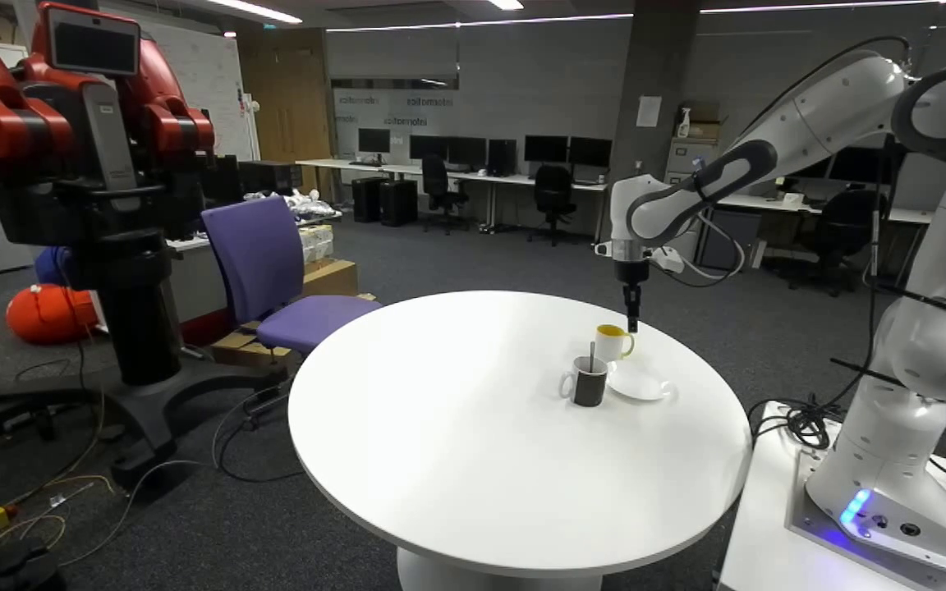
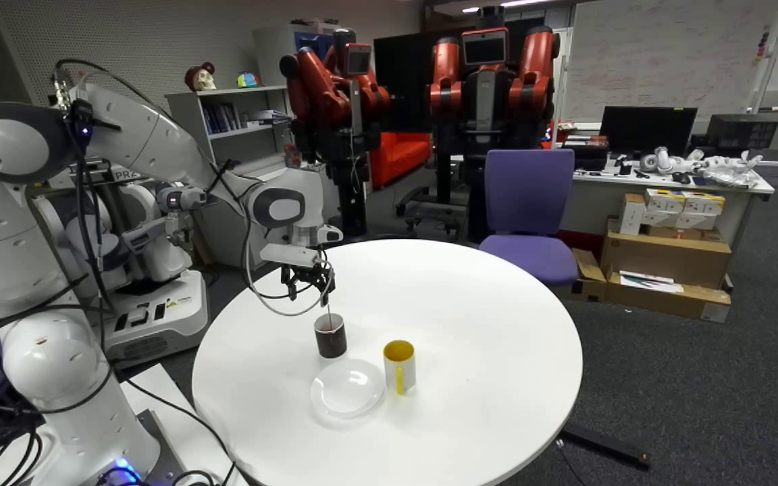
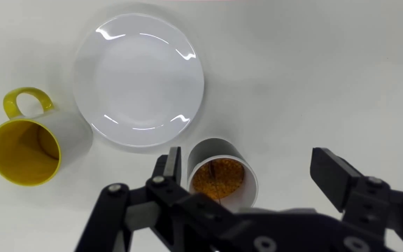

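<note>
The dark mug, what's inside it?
Inside the dark mug is grainy orange-brown stuff, with a thin stick poking up. Whatever lies under the stuff is covered, and in the wrist view the gripper hides part of the mug.

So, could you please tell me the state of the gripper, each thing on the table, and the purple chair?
Gripper: open, holding nothing.
Dark mug: upright, something orange-brown inside.
Thin utensil: standing in the dark mug, lower end hidden.
Yellow-lined mug: upright, empty.
White plate: lying flat, empty.
Purple chair: unoccupied.
</note>
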Controlling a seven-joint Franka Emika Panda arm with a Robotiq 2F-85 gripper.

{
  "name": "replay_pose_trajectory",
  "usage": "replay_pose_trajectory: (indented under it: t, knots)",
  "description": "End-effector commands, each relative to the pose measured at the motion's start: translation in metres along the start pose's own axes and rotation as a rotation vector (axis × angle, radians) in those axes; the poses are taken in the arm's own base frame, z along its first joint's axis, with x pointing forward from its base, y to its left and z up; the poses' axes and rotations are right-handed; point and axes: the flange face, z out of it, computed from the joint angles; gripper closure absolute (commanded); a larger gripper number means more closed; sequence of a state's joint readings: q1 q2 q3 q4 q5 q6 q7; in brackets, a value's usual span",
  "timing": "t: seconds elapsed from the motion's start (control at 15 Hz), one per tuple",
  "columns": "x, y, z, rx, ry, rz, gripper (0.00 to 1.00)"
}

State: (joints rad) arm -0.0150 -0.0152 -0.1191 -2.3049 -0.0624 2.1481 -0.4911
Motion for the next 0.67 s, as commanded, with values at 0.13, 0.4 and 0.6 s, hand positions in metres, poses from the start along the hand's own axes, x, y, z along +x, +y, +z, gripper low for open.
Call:
replay_pose_trajectory:
  t: [0.13, 0.4, 0.6]
  knots:
    - [0.006, 0.007, 0.000, -0.057, 0.056, 0.020, 0.00]
    - [0.021, 0.012, 0.010, -0.071, 0.073, -0.018, 0.00]
    - [0.035, 0.015, 0.020, -0.085, 0.079, -0.073, 0.00]
